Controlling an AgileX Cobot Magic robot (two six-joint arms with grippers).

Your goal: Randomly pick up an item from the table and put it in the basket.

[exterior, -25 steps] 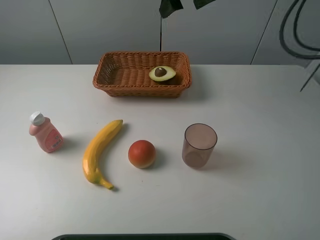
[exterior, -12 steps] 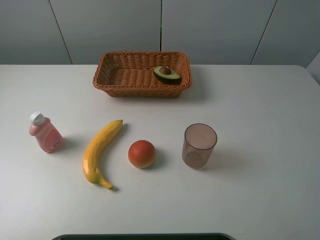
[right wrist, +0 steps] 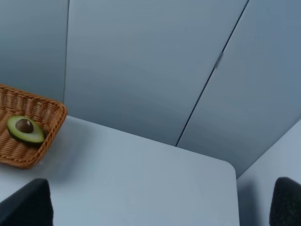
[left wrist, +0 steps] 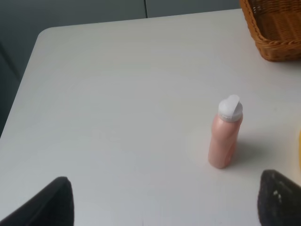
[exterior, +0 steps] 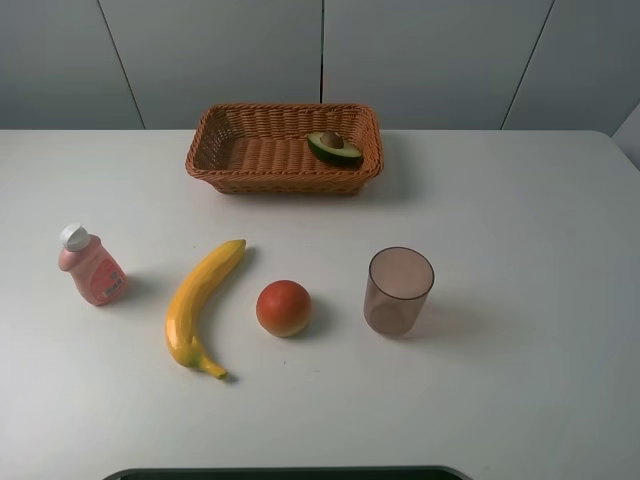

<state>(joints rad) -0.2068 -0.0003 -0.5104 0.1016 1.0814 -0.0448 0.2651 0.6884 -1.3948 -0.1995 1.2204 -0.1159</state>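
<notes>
- The avocado half (exterior: 335, 148) lies inside the basket (exterior: 240, 170), tilted against the wall at the basket's right end, its cut face with the brown pit showing; nothing touches it.
- Judged from how things lie, the task's one move is done: an item sits in the basket and no pincer is near it. What is left, if anything, is only for the arms to park (a second item is not asked for by the task sentence).
- The right pincer (right wrist: 160, 207) shows only as two dark fingertips at the lower corners of its wrist view, set far apart with nothing between them, so it is wide and empty. From it, the avocado half (right wrist: 25, 130) and the basket end (right wrist: 42, 113) are well ahead and off to one side, with bare table (right wrist: 141, 179) between.
- The left pincer (left wrist: 164, 202) likewise shows two dark fingertips well apart, holding nothing. Ahead of it and a little toward one fingertip stands the pink bottle (left wrist: 225, 133) with its white cap, upright on the table; a corner of the basket (left wrist: 277, 33) lies farther ahead, beyond the bottle.
- Neither pincer appears in the high view, so both arms are drawn back out of that scene.
- Left on the table, none of them touching another: the pink bottle, the banana (exterior: 200, 303), the red-orange round fruit (exterior: 284, 307) just beside the banana, and the translucent cup (exterior: 399, 290), upright.
</notes>
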